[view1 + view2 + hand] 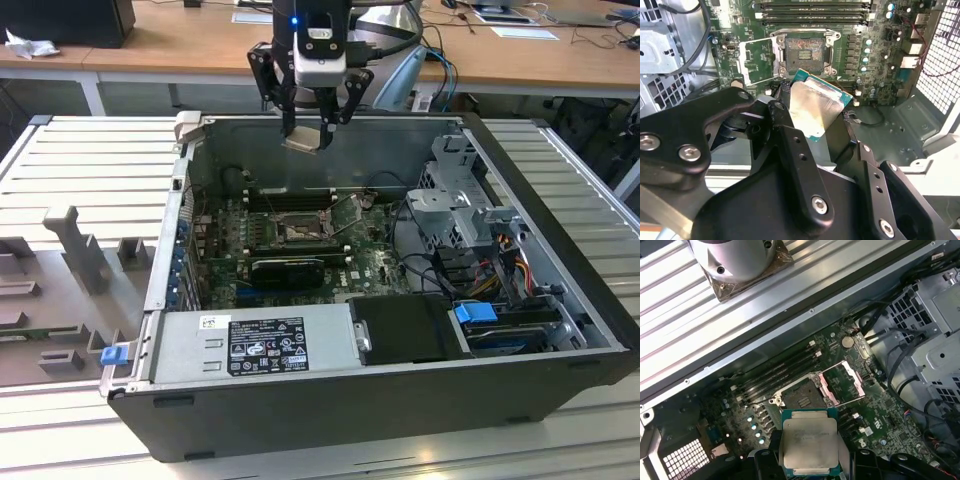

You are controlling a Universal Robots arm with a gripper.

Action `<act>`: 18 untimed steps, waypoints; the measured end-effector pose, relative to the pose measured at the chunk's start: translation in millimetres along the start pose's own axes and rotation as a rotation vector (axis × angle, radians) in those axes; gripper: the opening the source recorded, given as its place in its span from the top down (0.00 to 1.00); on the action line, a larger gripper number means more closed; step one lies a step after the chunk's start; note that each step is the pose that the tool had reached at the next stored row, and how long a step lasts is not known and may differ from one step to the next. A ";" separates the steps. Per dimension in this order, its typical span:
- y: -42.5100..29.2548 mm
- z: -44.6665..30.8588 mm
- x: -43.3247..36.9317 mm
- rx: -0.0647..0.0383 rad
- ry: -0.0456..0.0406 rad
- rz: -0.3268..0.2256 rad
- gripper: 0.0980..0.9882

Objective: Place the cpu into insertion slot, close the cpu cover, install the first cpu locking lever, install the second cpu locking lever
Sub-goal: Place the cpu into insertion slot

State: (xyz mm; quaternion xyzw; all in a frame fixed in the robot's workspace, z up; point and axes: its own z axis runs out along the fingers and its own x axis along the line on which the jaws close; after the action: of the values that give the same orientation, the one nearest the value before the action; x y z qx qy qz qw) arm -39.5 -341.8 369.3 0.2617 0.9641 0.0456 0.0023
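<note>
My hand [308, 133] hangs over the open computer case [300, 410], close to its far wall. My wrist points straight down and the black fingers [289, 118] angle inward below it. The hand is closed on the cpu [303, 142], gripping the chip by two opposite edges. In the second wrist view the cpu [815, 107] sits between my fingers with its pale silvery face toward the camera and a green rim around it.

The cpu is in the air, well apart from the board. The insertion slot [298, 232] lies on the green board [375, 265] below my hand and nearer than it, with its tan centre bare. In the first wrist view the cpu cover [842, 382] is swung open beside the slot, a thin metal frame with a window in it. The case rests on the ribbed table [565, 170].
</note>
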 end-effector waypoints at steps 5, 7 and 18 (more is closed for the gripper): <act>0.0 0.1 0.0 -0.001 -0.0029 0.032 0.52; 0.0 0.2 0.0 -0.001 -0.0041 0.046 0.52; 0.0 0.3 0.0 -0.002 -0.0097 0.108 0.52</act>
State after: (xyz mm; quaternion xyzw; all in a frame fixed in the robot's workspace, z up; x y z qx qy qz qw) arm -39.5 -341.8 369.0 0.3138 0.9484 0.0454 0.0048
